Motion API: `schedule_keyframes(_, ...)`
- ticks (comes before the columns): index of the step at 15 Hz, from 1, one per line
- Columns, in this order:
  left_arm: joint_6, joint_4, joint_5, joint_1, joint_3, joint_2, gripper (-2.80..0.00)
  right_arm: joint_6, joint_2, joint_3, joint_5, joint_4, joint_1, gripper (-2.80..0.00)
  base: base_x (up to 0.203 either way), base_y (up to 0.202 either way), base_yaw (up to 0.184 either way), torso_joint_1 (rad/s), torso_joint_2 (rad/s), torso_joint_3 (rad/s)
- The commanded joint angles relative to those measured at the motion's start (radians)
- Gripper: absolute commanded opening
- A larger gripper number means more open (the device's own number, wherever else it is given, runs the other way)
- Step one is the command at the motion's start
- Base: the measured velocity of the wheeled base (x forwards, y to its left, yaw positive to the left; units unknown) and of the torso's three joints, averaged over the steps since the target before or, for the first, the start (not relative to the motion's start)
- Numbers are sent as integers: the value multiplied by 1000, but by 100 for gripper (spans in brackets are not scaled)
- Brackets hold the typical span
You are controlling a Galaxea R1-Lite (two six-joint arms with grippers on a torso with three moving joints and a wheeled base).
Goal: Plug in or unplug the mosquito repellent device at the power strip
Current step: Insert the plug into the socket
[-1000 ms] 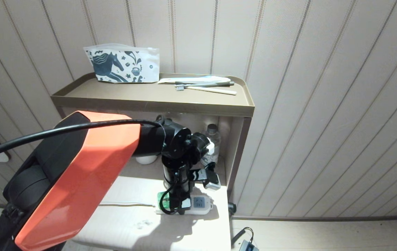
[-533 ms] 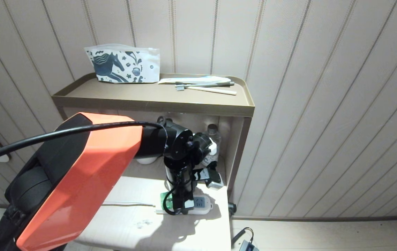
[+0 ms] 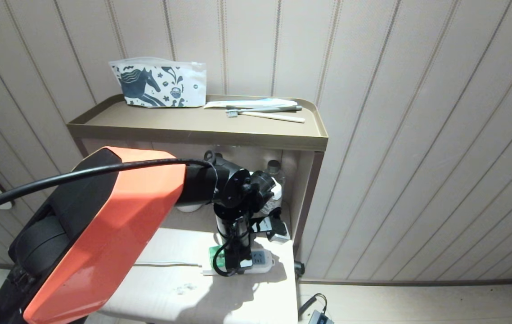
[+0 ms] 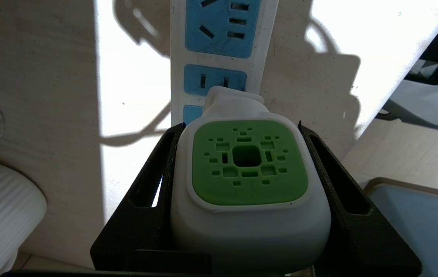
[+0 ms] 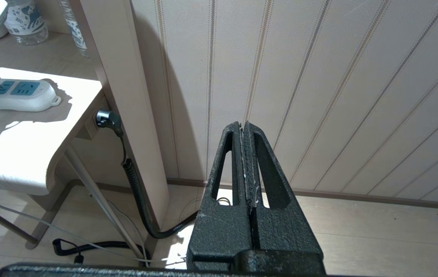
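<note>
While the small white-and-green plastic mosquito repellent device [image 4: 246,181] sits upright at the long white power strip [image 4: 219,50] on the pale bench [image 3: 170,288], pinched between the left gripper's [image 4: 248,192] fingers [image 4: 149,192], seating looks unconfirmed; the right gripper [image 5: 248,161], fingers pressed together, hangs parked.

In the head view the left hand [image 3: 233,263] hides most of the mosquito repellent device [image 3: 214,257] and the middle of the power strip [image 3: 260,263], so its plug prongs cannot be seen, nor any seating in a socket.
</note>
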Motion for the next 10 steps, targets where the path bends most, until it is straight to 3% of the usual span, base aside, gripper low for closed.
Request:
schedule_keyframes(1, 4, 6, 3, 1, 0, 4, -280, 0, 0, 0, 0, 1, 0, -280, 0, 0, 0, 0, 0, 0)
schedule_keyframes(10, 1, 25, -3, 4, 0, -30, -280, 0, 0, 0, 0, 1, 0, -280, 0, 0, 0, 0, 0, 0)
